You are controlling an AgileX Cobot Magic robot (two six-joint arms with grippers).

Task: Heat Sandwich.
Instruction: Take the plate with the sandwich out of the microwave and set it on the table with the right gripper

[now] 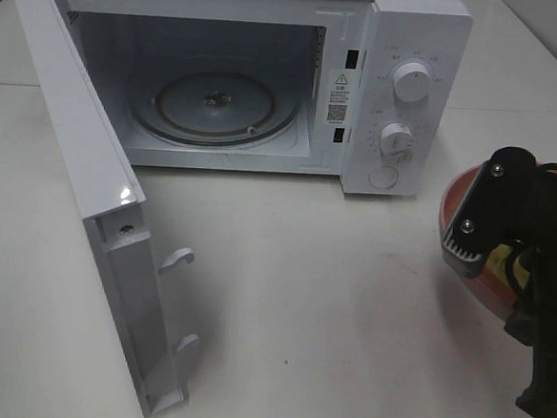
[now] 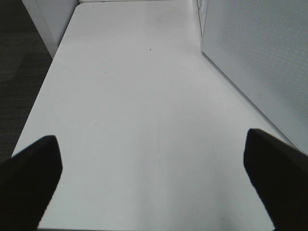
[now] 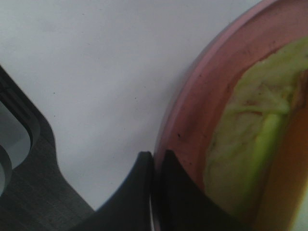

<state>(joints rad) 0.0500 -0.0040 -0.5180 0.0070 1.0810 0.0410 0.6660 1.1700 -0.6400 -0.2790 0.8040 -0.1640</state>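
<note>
The microwave stands at the back with its door swung wide open and its glass turntable bare. The sandwich, pale green filling showing, lies on the round pink plate at the right of the table. My right gripper is shut on the plate's rim. In the exterior view the right gripper covers most of the plate; only a yellow bit of sandwich shows. I cannot tell whether the plate is lifted. My left gripper is open and empty over bare table.
The open door juts toward the front left and its latch hooks stick out. Its perforated face is close beside the left gripper. The control knobs are on the microwave's right panel. White tabletop lies between door and plate.
</note>
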